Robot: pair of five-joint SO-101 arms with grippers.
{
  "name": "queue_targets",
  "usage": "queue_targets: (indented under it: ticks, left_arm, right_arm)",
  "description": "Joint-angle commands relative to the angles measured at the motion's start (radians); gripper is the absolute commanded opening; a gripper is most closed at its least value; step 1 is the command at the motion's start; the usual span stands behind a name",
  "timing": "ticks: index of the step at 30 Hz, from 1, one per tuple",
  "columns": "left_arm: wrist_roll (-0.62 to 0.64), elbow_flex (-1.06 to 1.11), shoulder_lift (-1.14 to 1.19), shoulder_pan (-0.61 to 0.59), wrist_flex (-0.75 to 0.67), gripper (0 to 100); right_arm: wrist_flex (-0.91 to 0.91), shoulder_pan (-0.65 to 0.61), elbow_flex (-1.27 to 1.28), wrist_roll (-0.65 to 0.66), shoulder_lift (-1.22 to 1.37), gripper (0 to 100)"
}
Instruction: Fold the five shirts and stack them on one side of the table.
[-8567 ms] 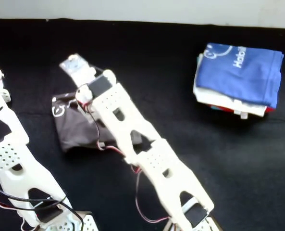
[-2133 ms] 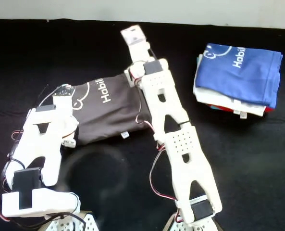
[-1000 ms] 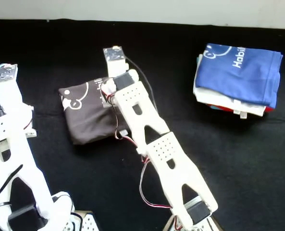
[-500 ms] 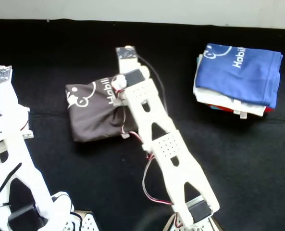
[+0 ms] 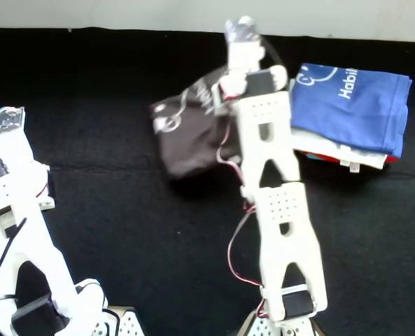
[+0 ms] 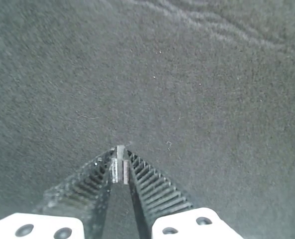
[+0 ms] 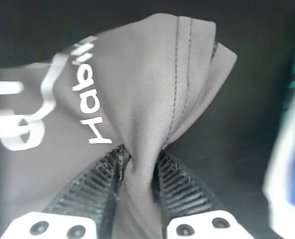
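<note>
I count two arms, one loose shirt and one stack. Well left of the stack [image 5: 347, 105], the left gripper [image 6: 118, 167] sits pressed together over the black table cover [image 6: 212, 99]. Just left of the stack is the bunched brown shirt [image 5: 186, 133]. The right wrist view shows the right gripper [image 7: 137, 167] pinching its fold. The high view shows blue, white and red layers in the stack.

The high view looks down from a fixed spot behind the left arm [image 5: 15, 203] and right arm [image 5: 277, 210], facing across the black counter [image 5: 109, 84] to its far edge, wide enough to hold the dark brown shirt [image 5: 190, 140] and the stack of folded shirts [image 5: 347, 112]. The left wrist view peers along its own jaws, close over bare counter. The right wrist view looks along its jaws, very near that same shirt, the stack's blue edge at the frame's border.
</note>
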Motion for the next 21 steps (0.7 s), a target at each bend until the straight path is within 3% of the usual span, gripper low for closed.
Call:
queue_targets:
  ticks: [1, 7, 21]
  left_arm:
    - [-0.008, -0.007, -0.030, -0.005, -0.015, 1]
    - [-0.008, -0.007, -0.030, -0.005, -0.015, 1]
    - [-0.008, -0.004, -0.038, -0.005, -0.012, 1]
  right_arm:
    - [0.008, 0.056, -0.030, 0.011, -0.213, 0.5]
    - [-0.013, 0.124, 0.196, 0.080, -0.407, 0.5]
    - [-0.125, 0.259, 0.430, 0.137, -0.745, 0.5]
